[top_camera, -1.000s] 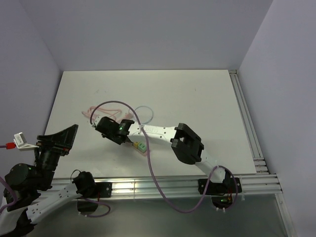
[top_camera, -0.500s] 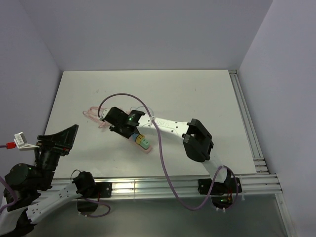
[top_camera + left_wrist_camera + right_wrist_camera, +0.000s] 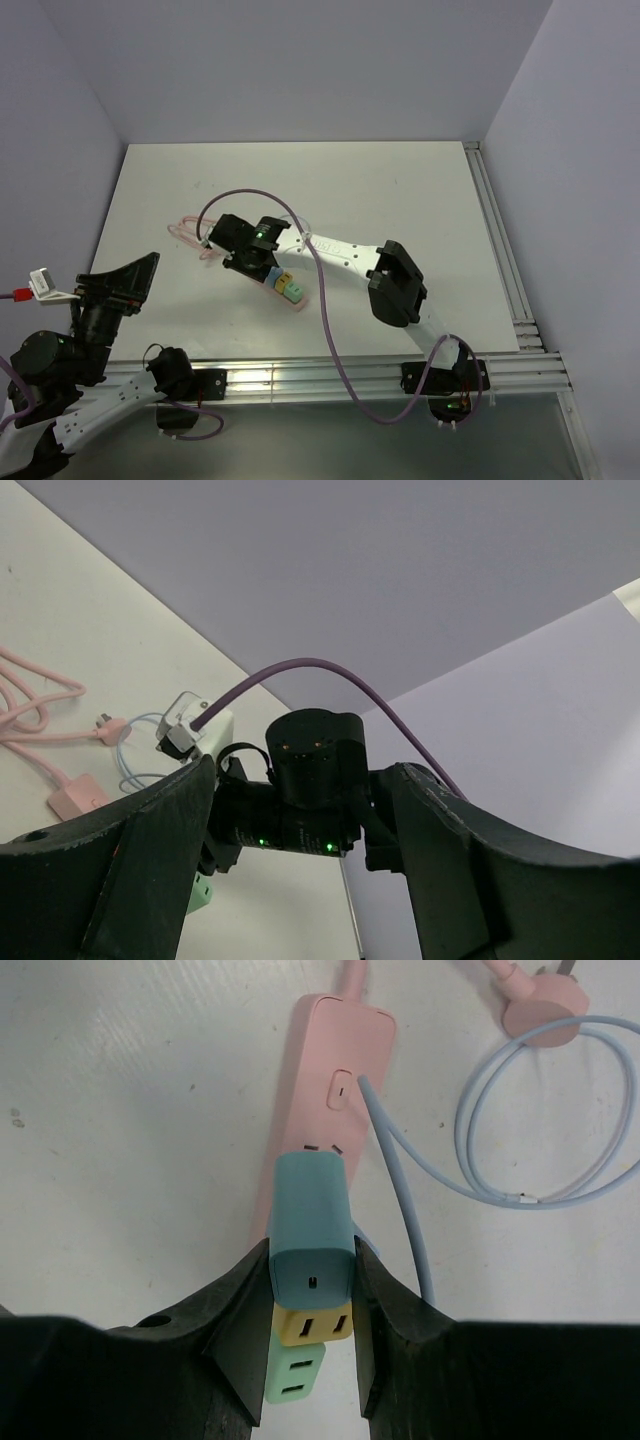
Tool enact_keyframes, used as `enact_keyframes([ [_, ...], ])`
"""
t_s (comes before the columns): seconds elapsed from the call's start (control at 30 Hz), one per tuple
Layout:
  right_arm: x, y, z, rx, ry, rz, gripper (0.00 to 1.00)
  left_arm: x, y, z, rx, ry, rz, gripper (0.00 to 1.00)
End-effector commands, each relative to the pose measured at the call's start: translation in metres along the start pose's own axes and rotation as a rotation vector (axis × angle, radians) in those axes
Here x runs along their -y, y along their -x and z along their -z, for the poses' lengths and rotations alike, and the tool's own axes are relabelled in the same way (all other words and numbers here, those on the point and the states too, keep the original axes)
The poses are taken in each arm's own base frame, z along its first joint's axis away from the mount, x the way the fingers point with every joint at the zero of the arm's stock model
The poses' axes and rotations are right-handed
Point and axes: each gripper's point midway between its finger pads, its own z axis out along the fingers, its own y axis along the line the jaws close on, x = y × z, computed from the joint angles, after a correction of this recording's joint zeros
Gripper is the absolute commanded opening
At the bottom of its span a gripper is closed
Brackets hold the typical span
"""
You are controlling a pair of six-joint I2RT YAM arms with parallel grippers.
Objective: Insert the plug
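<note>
Since a second ago the right end effector [image 3: 311, 1275] had shifted rightward over the white table [image 3: 400, 190]. It was clamped on the teal plug [image 3: 310, 1222] above the pink power strip [image 3: 338, 1050]. The left end effector [image 3: 300, 780] hung wide open and empty by the table's left edge. Pale lilac walls [image 3: 300, 60] enclosed three sides, and aluminium rails [image 3: 500, 260] lined the right.
</note>
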Motion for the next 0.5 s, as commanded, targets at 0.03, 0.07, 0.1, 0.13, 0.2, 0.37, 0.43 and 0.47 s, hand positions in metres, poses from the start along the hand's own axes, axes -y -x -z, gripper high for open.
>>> enact_keyframes([
  [0.03,-0.001,-0.005,-0.009,-0.065,0.019,0.019,0.0,-0.004,0.014,0.013,0.026,-0.046,0.046,0.77],
  [0.07,-0.002,-0.007,-0.015,-0.082,0.018,0.015,0.0,-0.004,0.014,0.013,0.024,-0.046,0.045,0.77],
  [0.1,-0.001,-0.005,-0.016,-0.08,0.016,0.01,0.0,-0.004,0.013,0.013,0.023,-0.047,0.045,0.77],
  [0.13,-0.002,-0.004,-0.017,-0.083,0.02,0.005,0.0,-0.004,0.014,0.013,0.025,-0.045,0.045,0.77],
  [0.2,0.0,-0.004,-0.021,-0.09,0.007,0.001,0.0,-0.004,0.015,0.014,0.025,-0.045,0.046,0.77],
  [0.37,0.007,-0.005,-0.023,-0.104,-0.035,-0.01,0.0,-0.006,0.015,0.014,0.027,-0.037,0.044,0.77],
  [0.43,0.008,-0.004,-0.021,-0.103,-0.035,-0.015,0.0,-0.007,0.015,0.014,0.028,-0.036,0.044,0.77],
  [0.47,0.008,-0.005,-0.02,-0.106,-0.035,-0.017,0.0,-0.006,0.014,0.014,0.027,-0.04,0.046,0.77],
])
